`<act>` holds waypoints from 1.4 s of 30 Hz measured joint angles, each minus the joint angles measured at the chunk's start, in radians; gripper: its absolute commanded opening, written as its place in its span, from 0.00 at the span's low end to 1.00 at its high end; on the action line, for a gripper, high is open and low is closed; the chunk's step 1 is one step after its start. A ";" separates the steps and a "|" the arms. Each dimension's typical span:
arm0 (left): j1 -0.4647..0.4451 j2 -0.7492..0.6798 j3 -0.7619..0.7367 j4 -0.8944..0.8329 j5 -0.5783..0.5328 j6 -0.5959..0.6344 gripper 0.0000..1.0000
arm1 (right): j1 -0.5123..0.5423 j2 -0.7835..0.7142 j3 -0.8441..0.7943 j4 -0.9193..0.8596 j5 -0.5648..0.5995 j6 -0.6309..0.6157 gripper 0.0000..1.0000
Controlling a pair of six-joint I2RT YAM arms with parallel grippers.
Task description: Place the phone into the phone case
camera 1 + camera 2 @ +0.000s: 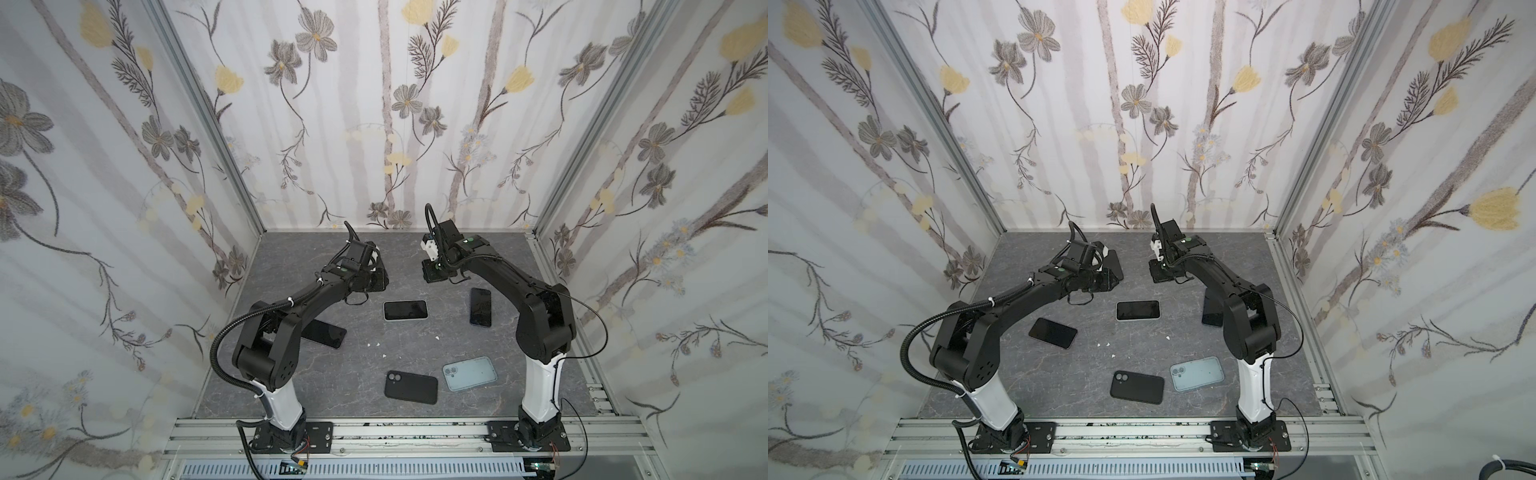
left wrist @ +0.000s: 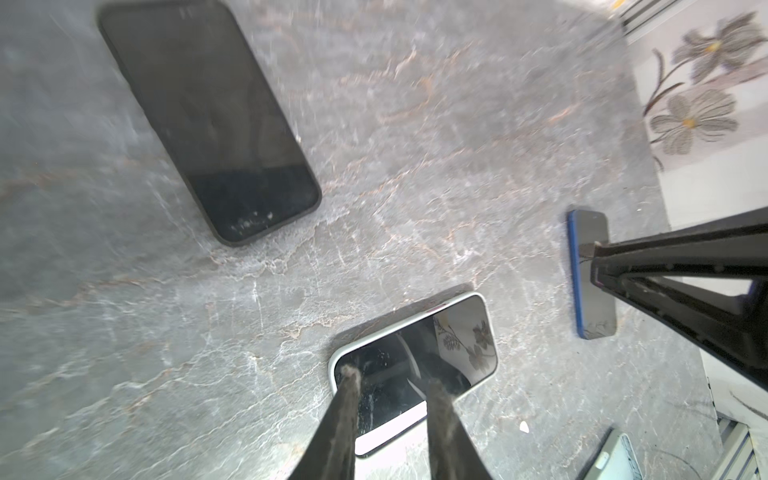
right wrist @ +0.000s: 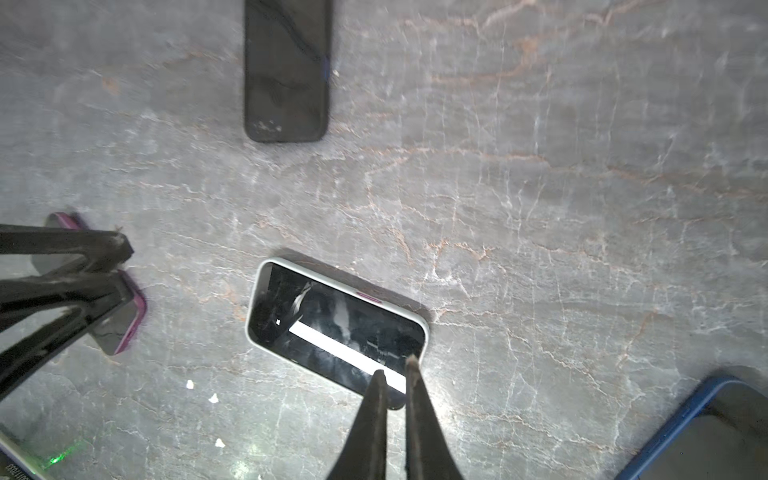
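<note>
Both arms up over mid-table (image 1: 332, 386), and the white-rimmed phone (image 1: 405, 310) lies flat beneath them, screen up. There's a purple button showing through the rim, so it looks already seated in a case. Left gripper (image 2: 392, 380): jaws parted a little, nothing between. Right gripper (image 3: 395, 368): jaws all but clenched, just a sliver of gap, empty too. Touching the glass or not, can't tell. I'd call this between steps. Bare by the look of them are the blue phone (image 1: 480, 306) beside the right arm and the purple-edged phone (image 1: 1053, 332) by the left. Up front, a black case (image 1: 410, 387) and a pale clear case (image 1: 469, 373) sit just beside each other. Next move, prob.: right jaws open wide, take the blue phone by its long edges, carry it to a case. The table's grey, marble-look, w/ a few white crumbs (image 1: 374, 344). Floral walls (image 1: 395, 104) on three sides, alu rail (image 1: 395, 432) in front.
</note>
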 measured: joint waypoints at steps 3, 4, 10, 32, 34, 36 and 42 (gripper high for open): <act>0.000 -0.067 -0.030 -0.001 -0.016 0.022 0.31 | 0.035 -0.066 -0.024 0.045 0.013 -0.022 0.15; 0.001 -0.089 -0.043 -0.001 -0.026 0.028 0.32 | 0.051 -0.091 -0.035 0.063 0.026 -0.029 0.16; 0.002 -0.203 -0.127 -0.001 -0.054 0.054 0.36 | 0.137 -0.234 -0.144 0.202 0.066 -0.080 0.16; -0.009 -0.737 -0.571 0.235 0.179 0.328 0.88 | 0.191 -0.682 -0.714 0.819 0.057 -0.339 0.55; -0.013 -0.798 -0.623 0.266 0.196 0.364 0.98 | 0.191 -0.682 -0.714 0.814 0.018 -0.399 0.57; -0.016 -0.850 -0.668 0.289 0.209 0.391 1.00 | 0.191 -0.676 -0.714 0.784 -0.026 -0.476 0.64; -0.021 -0.970 -0.779 0.349 0.229 0.483 1.00 | 0.195 -0.667 -0.767 0.652 -0.192 -0.745 0.90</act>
